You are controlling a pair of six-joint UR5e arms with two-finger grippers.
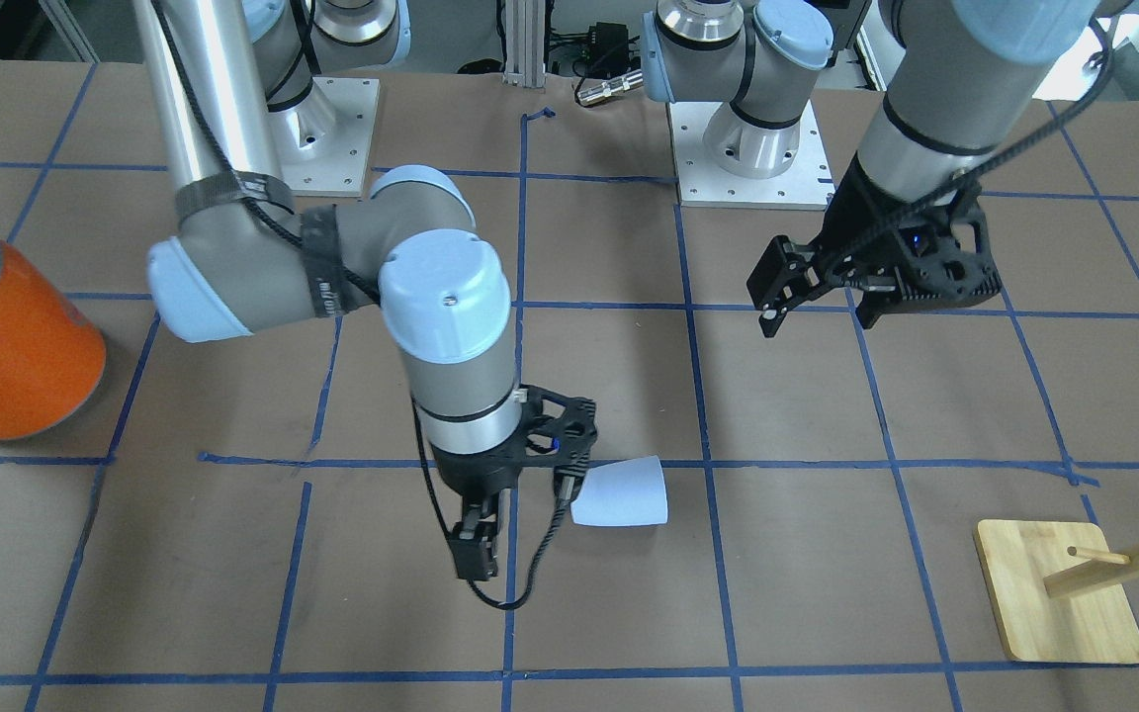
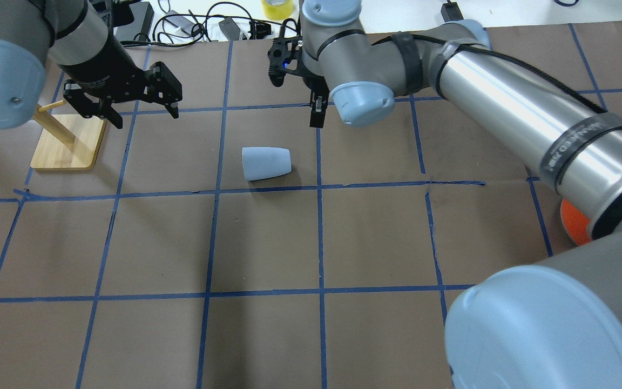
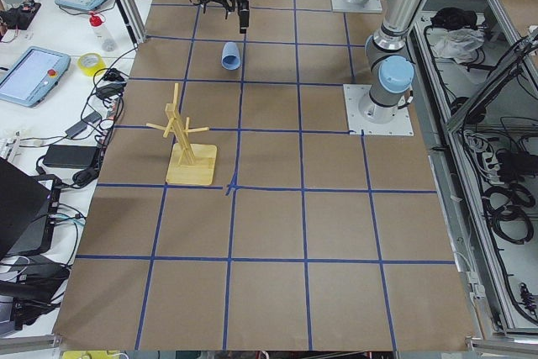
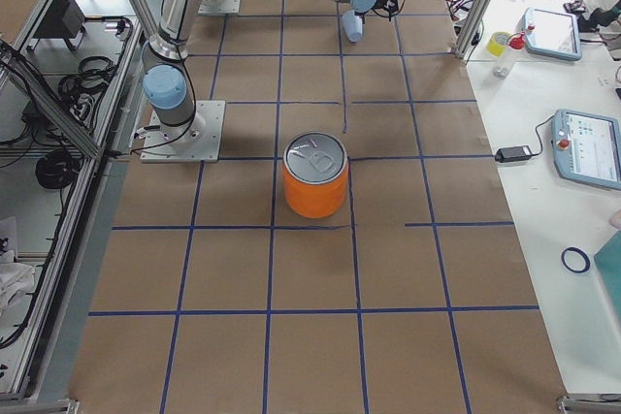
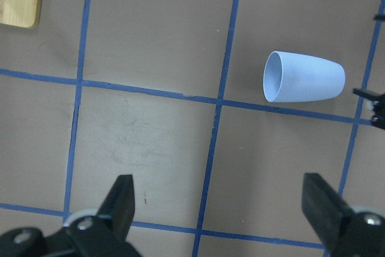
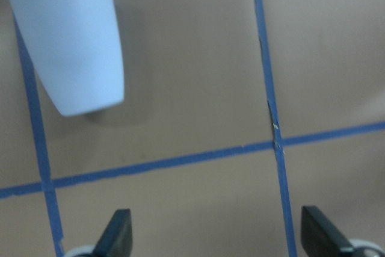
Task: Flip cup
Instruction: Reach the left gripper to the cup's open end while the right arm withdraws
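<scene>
- The cup (image 2: 266, 163) lies on its side on the brown counter (image 2: 376, 243), just on the far side of a blue tape line. Its wide mouth faces the robot's left and its narrow base faces the robot's right.
- The right end effector (image 1: 522, 524) hangs over the counter just beside the cup's narrow end, with its jaws spread wide. In its wrist view the cup sits off to one side of the gap, not between the fingers (image 6: 117, 236). The nearer finger does not touch the cup.
- The left end effector (image 2: 143, 114) is up in the air, well apart from the cup and on its mouth side. Its jaws are also spread wide and hold nothing.
- I count one cup, one orange can (image 1: 16, 346), one wooden peg rack (image 3: 187, 145) and two end effectors.
- In the left wrist view, the cup's mouth shows only its own pale blue inner wall.
- The can stands upright with its silver top on, well off toward the robot's right. What it holds is hidden.
</scene>
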